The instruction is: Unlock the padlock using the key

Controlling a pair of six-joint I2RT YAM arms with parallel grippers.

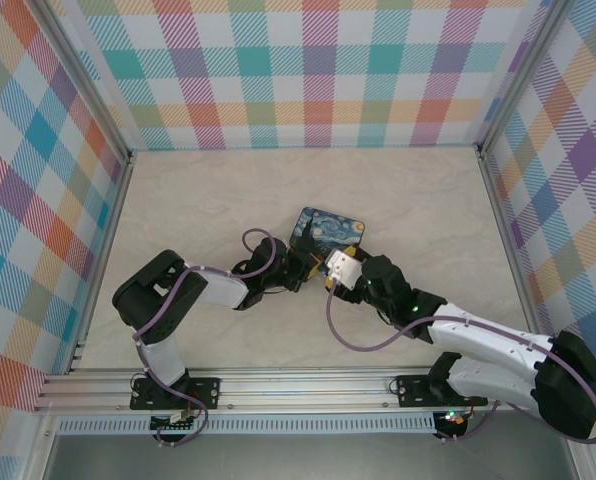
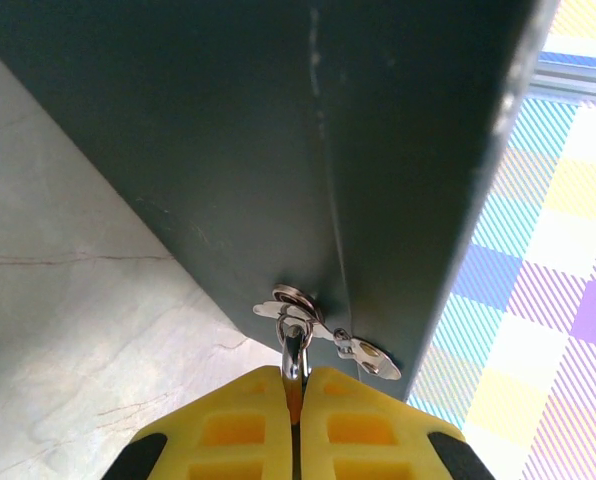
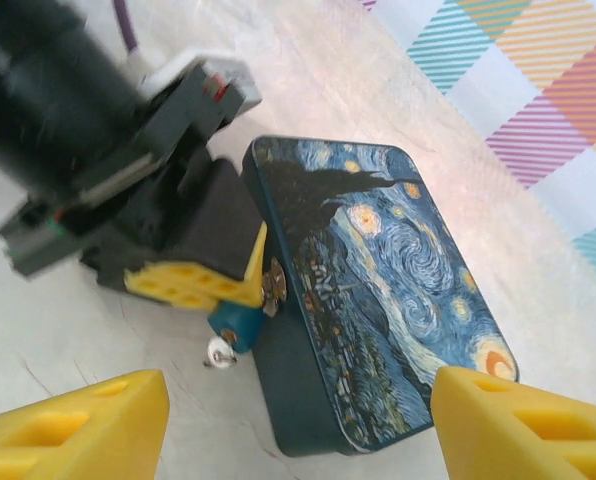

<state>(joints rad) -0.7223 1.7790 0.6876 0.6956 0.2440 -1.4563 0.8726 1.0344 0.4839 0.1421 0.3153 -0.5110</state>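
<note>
Padlock point(image 3: 236, 320) hangs from the hasp point(image 2: 296, 302) on the side wall of the tin point(image 3: 378, 300), close to the worktop point(image 3: 98, 340). Left tool point(image 2: 296, 376) is clamped shut on the shackle point(image 2: 294, 350). Right tool point(image 3: 298, 400) is spread wide, nothing held. What may be the key point(image 3: 218, 351), a small bright metal bit, is seen at the padlock's lower end; not confirmable. Handling, as judged: tiny, light, rigid, smooth metal, free to swing on the hasp. Body best pinched across its blue faces. Key to be taken by the head only, since a thin blade is likely to slip or twist.
</note>
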